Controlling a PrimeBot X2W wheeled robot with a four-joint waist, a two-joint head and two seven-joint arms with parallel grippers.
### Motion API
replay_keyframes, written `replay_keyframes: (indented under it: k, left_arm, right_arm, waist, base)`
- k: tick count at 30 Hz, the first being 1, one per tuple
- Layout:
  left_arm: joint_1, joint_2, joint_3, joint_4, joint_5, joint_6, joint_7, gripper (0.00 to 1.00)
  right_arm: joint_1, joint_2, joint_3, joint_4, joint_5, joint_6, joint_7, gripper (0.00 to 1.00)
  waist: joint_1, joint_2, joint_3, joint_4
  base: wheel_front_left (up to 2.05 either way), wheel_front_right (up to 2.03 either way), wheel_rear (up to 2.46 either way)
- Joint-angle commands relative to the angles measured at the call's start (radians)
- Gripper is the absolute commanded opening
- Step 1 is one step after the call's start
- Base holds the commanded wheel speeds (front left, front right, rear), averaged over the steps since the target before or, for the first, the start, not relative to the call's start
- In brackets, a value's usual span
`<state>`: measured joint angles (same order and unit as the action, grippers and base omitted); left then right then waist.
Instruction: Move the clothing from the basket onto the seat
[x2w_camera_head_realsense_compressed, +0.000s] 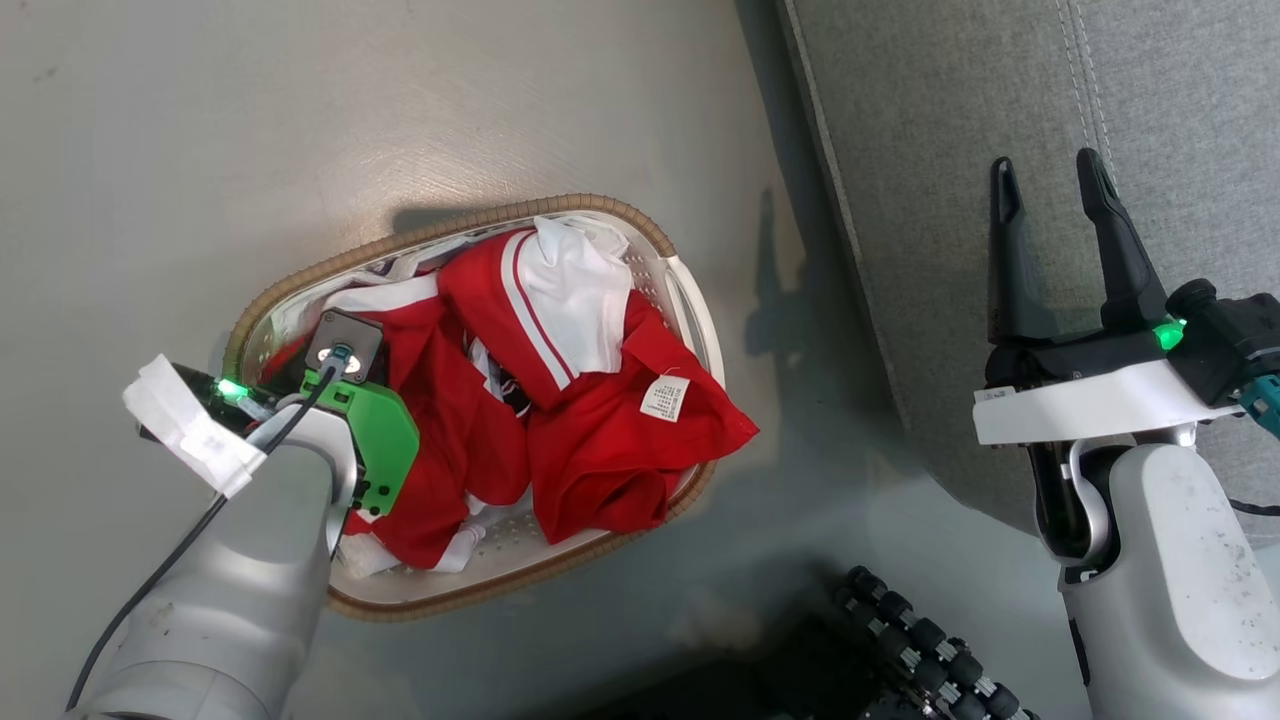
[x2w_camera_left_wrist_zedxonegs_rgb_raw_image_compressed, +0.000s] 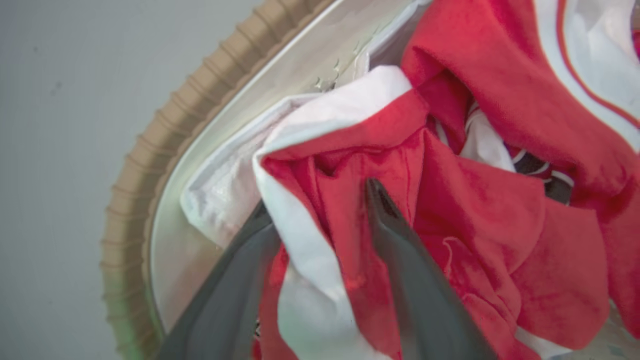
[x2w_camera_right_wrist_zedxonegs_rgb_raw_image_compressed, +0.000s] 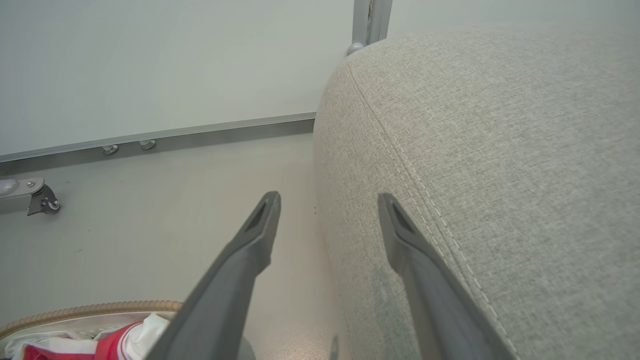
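- The clothing (x2w_camera_head_realsense_compressed: 600, 420) is all in the basket (x2w_camera_head_realsense_compressed: 700, 320), a red and white heap at centre frame in the head view. One red corner, near a white label (x2w_camera_head_realsense_compressed: 667, 397), hangs over the rim at the lower right.
- None of it is on the seat (x2w_camera_head_realsense_compressed: 950, 100), the grey cushion at the upper right. A strip of floor (x2w_camera_head_realsense_compressed: 300, 100) lies between seat and basket.
- The left gripper (x2w_camera_left_wrist_zedxonegs_rgb_raw_image_compressed: 320, 200) is down in the heap at the basket's left end. Its fingers stand well apart astride a red fold with a white band, not yet pinched on it.
- The right gripper (x2w_camera_head_realsense_compressed: 1047, 165) hovers over the seat's edge at right frame, fingers spread wide and empty.
- Risk: the left finger (x2w_camera_left_wrist_zedxonegs_rgb_raw_image_compressed: 235, 280) lies against a glossy white sheet (x2w_camera_left_wrist_zedxonegs_rgb_raw_image_compressed: 220, 190) by the basket wall. A pinch here may catch that sheet along with the garment.
- Risk: the garments look tangled, so a lift may drag several at once. A loosely held one could drop on the floor short of the seat.
- Risk: the overhanging corner could snag the rim and tip or slide the light basket.
- The left wrist view gives the fingertips and the fold between them. In the head view the wrist and its green bracket (x2w_camera_head_realsense_compressed: 375, 430) cover that spot.
- The head view gives the layout of basket, floor gap and seat.
- The right wrist view adds the seat's rounded side and seam, the wall (x2w_camera_right_wrist_zedxonegs_rgb_raw_image_compressed: 150, 60) behind, and a caster (x2w_camera_right_wrist_zedxonegs_rgb_raw_image_compressed: 42, 200) at left.
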<state>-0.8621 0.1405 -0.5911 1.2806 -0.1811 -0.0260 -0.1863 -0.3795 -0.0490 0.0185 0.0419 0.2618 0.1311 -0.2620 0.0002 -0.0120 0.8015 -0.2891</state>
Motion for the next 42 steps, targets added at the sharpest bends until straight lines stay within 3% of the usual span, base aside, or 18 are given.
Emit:
replay_keyframes:
  k: [1,16,32,42]
  left_arm:
    - [-0.007,-0.005,-0.008,0.002,0.005,0.009,-0.010,0.03]
    - [0.079,-0.032,-0.018,-0.072,-0.030,-0.031,-0.080,0.00]
    - [0.114,0.092,-0.089,-0.500,0.060,-0.064,-0.077,0.00]
    - [-0.016,0.173,-0.104,-0.717,0.033,-0.096,0.048,0.00]
  right_arm:
    - [-0.009,-0.003,-0.003,0.004,0.004,-0.001,-0.005,1.00]
    - [0.034,-0.003,-0.023,0.043,-0.037,-0.001,-0.005,1.00]
    - [0.227,-0.003,-0.100,0.127,-0.143,-0.001,-0.005,1.00]
    - [0.298,-0.003,-0.088,0.129,-0.169,-0.001,-0.005,1.00]
  waist:
    - [-0.0002,0.0120,-0.006,0.006]
    - [-0.0002,0.0120,-0.161,0.075]
    - [-0.0002,0.0120,-0.516,0.190]
    - [-0.0002,0.0120,-0.661,0.198]
  base:
    - [0.00,0.00,0.00]
    - [0.00,0.00,0.00]
    - [0.00,0.00,0.00]
    - [0.00,0.00,0.00]
